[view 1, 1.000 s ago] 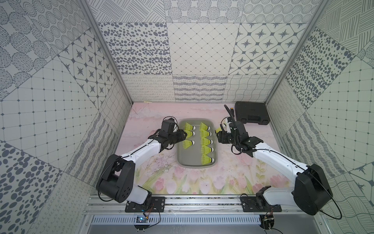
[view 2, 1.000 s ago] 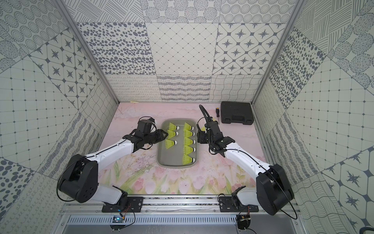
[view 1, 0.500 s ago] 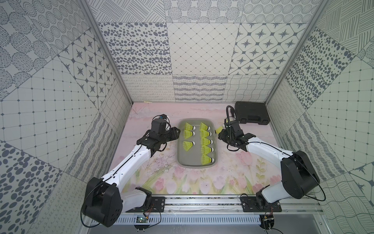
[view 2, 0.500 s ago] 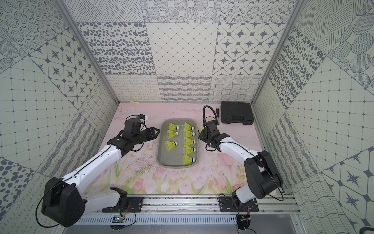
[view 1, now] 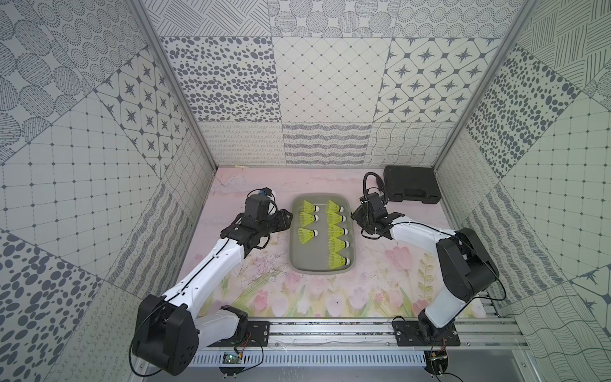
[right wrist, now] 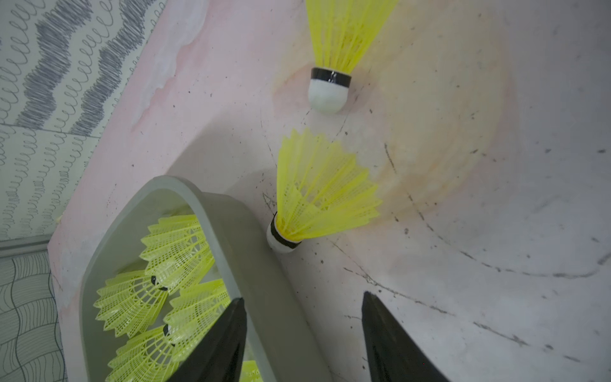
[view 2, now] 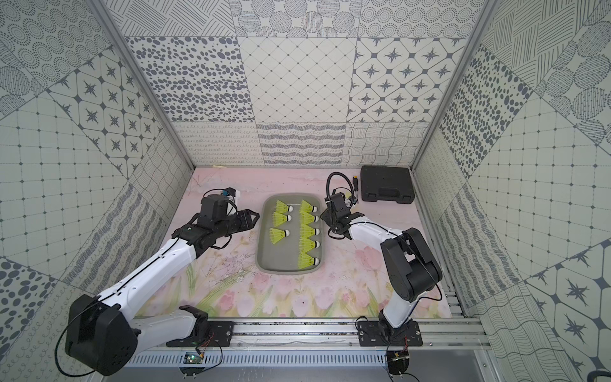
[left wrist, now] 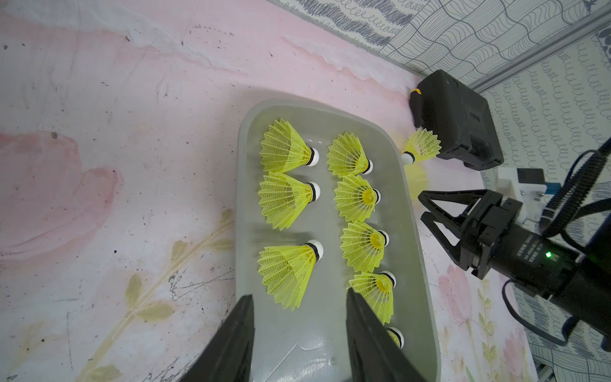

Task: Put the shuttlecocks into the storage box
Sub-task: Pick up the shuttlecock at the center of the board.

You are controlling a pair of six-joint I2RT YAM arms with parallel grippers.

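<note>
The left gripper (view 1: 287,217) has drawn back off the box (view 1: 320,270). A second ago it was over the left column; now it sits at the box's left edge. Its arm is stretched out high over the mat (view 1: 297,297). The right arm has folded its elbow up, and the right gripper (view 1: 356,215) stays by the box's far right corner.

Both pairs of fingers stand apart with nothing between them. The left wrist view shows this for the left gripper (left wrist: 299,292) and, across the box, for the right gripper (left wrist: 424,207). The right wrist view confirms it for the right gripper (right wrist: 303,296).

Eight shuttlecocks (view 1: 335,231) lie on their sides in the box, three in the left column and five in the right. Their white tips point right in both top views.

Two more are still out on the mat by the far right corner. The nearer loose shuttlecock (right wrist: 324,198) has its tip right at the box's outer wall (right wrist: 231,225), skirt pointing away. The farther loose shuttlecock (right wrist: 330,86) lies apart from it, just beside the case (view 1: 411,187), as the left wrist view shows (left wrist: 423,148).
</note>
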